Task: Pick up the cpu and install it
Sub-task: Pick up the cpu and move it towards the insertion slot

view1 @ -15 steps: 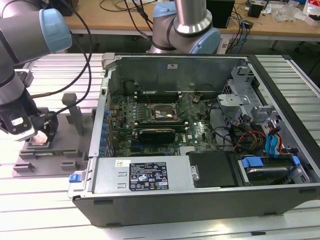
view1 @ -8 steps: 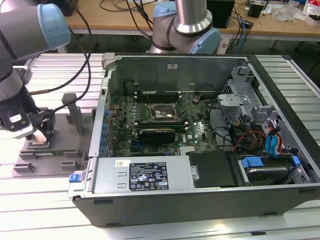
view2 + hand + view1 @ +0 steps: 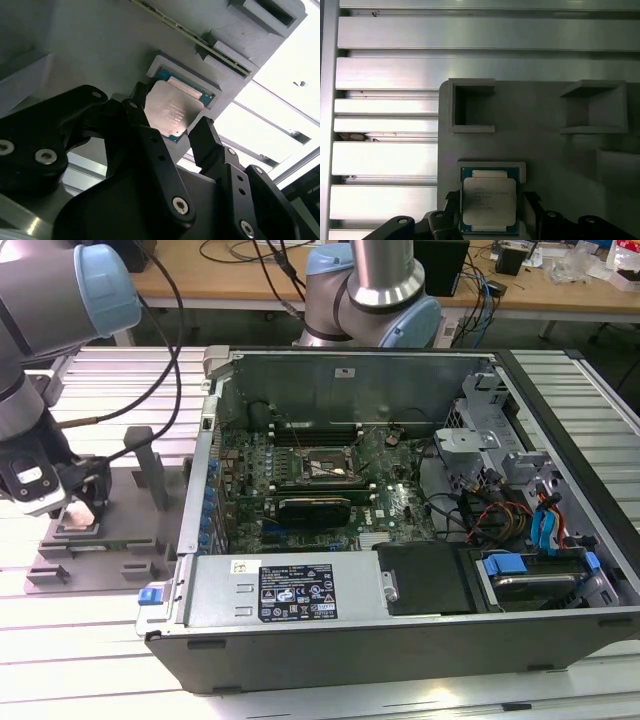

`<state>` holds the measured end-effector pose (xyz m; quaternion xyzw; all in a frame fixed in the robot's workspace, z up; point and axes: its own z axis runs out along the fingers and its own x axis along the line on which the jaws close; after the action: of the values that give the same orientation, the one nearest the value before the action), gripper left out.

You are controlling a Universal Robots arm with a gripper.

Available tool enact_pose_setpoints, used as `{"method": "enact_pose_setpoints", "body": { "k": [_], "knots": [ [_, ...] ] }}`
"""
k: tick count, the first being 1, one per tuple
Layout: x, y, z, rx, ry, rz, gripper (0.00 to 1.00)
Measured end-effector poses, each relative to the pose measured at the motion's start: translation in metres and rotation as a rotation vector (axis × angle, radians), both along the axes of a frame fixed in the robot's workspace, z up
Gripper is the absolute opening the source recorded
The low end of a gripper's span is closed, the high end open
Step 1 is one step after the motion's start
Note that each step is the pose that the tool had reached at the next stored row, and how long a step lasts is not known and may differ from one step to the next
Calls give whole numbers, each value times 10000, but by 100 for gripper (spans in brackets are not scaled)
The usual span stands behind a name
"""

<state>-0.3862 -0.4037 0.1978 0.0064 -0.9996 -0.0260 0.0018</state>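
Gripper [image 3: 170, 112] hangs low over the grey tray [image 3: 110, 545], fingers spread and holding nothing. Beside the tray, on the exterior view's right, stands the open computer case [image 3: 400, 640]. The socket [image 3: 318, 468] on its board is well apart from the tray. On the tray itself, the cpu [image 3: 489, 200] lies flat in a shallow square pocket near one edge, silver top up.

The likely trouble is in the closing. If the fingers [image 3: 207, 140] come in off-centre or at uneven height, one could catch the pocket's raised rim instead of the chip's thin edge. That would tilt the cpu or flick it out onto the tray. A skewed hold would probably also spoil its seating in the socket.

The cpu sits between the two fingers, one on each side. In both wrist views it appears to be apart from both.
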Motion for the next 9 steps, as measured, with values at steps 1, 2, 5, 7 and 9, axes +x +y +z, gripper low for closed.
{"method": "enact_pose_setpoints", "body": {
  "k": [1, 2, 5, 7, 9],
  "knots": [
    [0, 1, -4, -5, 0, 4, 61],
    [0, 1, -25, -3, -4, 7, 61],
    [-1, 0, -39, -5, 0, 24, 61],
    [0, 1, -61, -4, -2, 30, 61],
    [0, 1, -80, -4, -1, 40, 61]
  ]
}}
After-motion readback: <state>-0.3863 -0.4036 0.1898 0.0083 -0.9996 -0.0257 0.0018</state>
